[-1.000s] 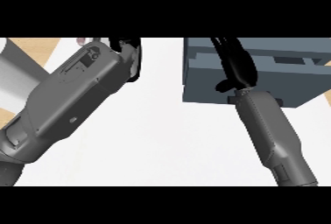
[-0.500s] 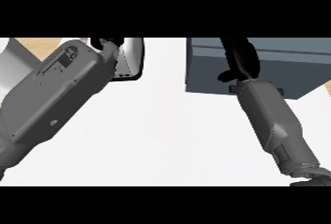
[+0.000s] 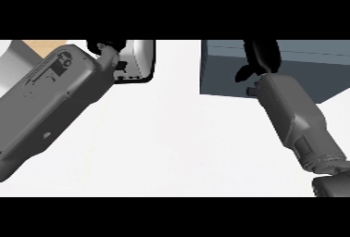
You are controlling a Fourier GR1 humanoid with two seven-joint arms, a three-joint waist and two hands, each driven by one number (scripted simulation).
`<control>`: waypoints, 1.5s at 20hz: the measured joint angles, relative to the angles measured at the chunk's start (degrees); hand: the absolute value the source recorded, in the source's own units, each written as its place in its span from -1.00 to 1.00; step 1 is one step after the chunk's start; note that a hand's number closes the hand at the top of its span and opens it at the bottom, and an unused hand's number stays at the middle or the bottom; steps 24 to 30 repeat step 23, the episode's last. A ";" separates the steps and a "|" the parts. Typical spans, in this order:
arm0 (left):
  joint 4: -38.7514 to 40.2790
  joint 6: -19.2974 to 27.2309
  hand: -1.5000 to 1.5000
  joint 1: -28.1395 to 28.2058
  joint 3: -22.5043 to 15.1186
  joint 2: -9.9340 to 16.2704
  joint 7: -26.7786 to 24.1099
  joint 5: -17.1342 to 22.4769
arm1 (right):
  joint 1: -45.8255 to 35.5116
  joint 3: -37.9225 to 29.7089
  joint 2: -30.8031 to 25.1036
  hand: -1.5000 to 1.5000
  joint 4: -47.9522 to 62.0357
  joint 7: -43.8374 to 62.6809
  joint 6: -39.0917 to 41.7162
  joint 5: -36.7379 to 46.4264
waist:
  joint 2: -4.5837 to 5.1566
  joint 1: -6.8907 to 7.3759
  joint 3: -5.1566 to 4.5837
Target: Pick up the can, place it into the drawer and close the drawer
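The blue-grey drawer unit (image 3: pixel 222 69) stands at the upper right on the white counter (image 3: pixel 178 139); none of its inside shows. My right hand (image 3: pixel 261 58) lies against its front, the fingers stretched upward past the picture's top and the thumb out to the left. My left hand (image 3: pixel 108 48) shows only as a few black bits at the top edge, at the end of the large grey forearm that crosses the left side. The can is nowhere in sight.
A grey-and-white rounded object (image 3: pixel 140 60) sits at the top just behind my left hand. A patch of wood (image 3: pixel 37 46) shows in the upper left corner. A dark part of my right arm (image 3: pixel 333 185) fills the lower right corner.
The drawer's inner walls showed a second ago; now only a solid face shows. My right hand has moved up and away along it. The left forearm has slid left and slightly down.
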 measured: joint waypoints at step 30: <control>-6.25 0.36 -1.00 3.14 -0.10 1.99 3.01 -1.73 | -7.72 -18.59 -1.34 -1.00 6.64 -15.29 16.06 -18.65 | 0.52 0.04 0.42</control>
